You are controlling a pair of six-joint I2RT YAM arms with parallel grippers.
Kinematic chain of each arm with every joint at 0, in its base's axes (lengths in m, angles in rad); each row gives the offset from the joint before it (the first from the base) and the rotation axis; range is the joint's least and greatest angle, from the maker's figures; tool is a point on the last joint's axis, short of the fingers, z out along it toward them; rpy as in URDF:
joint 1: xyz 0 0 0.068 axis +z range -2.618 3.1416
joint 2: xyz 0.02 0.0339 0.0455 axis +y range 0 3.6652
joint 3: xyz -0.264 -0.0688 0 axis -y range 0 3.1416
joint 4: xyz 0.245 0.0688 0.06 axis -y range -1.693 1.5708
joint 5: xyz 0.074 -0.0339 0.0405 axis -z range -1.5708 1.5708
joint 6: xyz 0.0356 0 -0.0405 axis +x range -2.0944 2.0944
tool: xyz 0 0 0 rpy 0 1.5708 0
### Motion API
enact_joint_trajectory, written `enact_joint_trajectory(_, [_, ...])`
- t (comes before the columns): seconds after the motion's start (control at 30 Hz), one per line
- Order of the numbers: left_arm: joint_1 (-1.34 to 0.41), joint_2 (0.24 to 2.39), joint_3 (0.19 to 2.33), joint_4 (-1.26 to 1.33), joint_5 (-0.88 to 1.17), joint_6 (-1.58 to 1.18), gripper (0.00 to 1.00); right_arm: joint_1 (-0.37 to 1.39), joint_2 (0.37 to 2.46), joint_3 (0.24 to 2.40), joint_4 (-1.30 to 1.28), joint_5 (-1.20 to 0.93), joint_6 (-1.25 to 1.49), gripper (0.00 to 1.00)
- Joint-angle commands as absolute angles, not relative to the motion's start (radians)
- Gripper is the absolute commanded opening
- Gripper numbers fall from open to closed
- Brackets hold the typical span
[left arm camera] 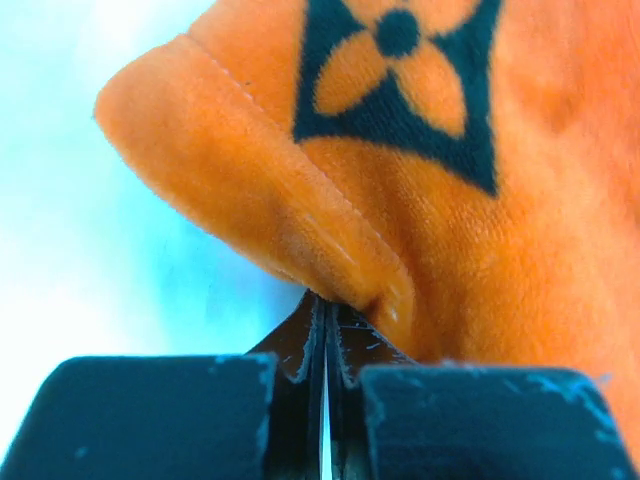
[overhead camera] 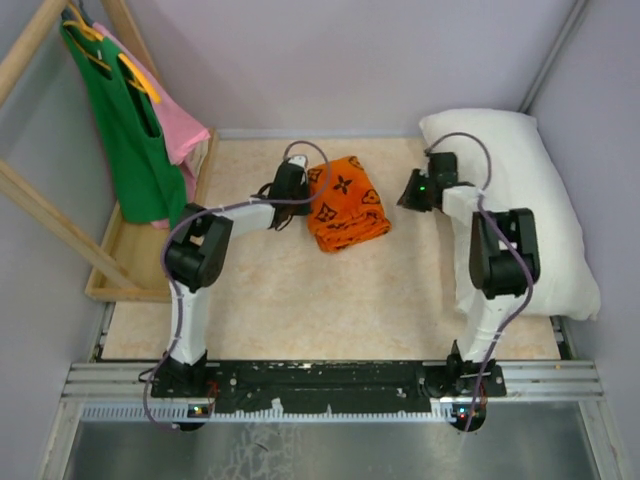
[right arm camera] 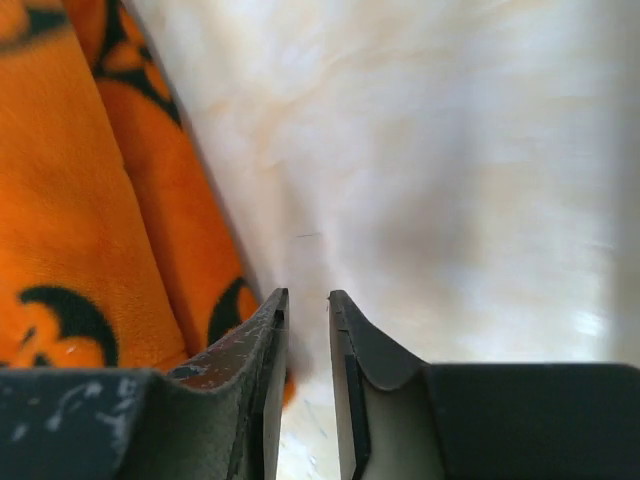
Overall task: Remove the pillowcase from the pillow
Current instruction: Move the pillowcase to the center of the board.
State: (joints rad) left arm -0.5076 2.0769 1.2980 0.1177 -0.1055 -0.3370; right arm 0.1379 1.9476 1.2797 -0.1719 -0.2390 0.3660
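Past one green tank top [overhead camera: 130, 140] and one pink garment [overhead camera: 182, 128], the left gripper [left arm camera: 324, 330] pinches the hem of the single orange pillowcase [overhead camera: 345, 205] crumpled on the beige table [overhead camera: 300, 290], the right gripper [right arm camera: 308, 300] stands slightly parted and empty, and one white pillow [overhead camera: 535, 190] lies rightmost, pale walls [overhead camera: 330, 60] around.

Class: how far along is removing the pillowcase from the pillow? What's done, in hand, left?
Done: the pillowcase lies bunched on the table, fully off the bare white pillow. In hand: the left gripper pinches its hem; the right gripper is slightly open, empty. Left: apparently only letting go.
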Motion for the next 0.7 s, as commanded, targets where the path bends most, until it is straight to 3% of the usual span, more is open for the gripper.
enact_joint_trajectory(0.0, [-0.516, 2.274, 1.589, -0.103, -0.030, -0.249, 0.00, -0.011, 1.682, 1.236, -0.074, -0.179, 0.508, 0.28])
enact_joint_trajectory(0.2, [-0.594, 2.425, 1.824, -0.120, 0.054, -0.292, 0.00, -0.054, 1.501, 1.253, -0.117, -0.107, 0.467, 0.34])
enact_joint_trajectory(0.5, [-0.692, 2.642, 2.191, -0.169, 0.087, -0.381, 0.00, -0.065, 1.457, 1.258, -0.130, -0.148, 0.444, 0.35])
enact_joint_trajectory(0.67, [-0.730, 2.614, 2.160, -0.149, 0.082, -0.389, 0.00, -0.022, 1.462, 1.228, -0.100, -0.174, 0.471, 0.33])
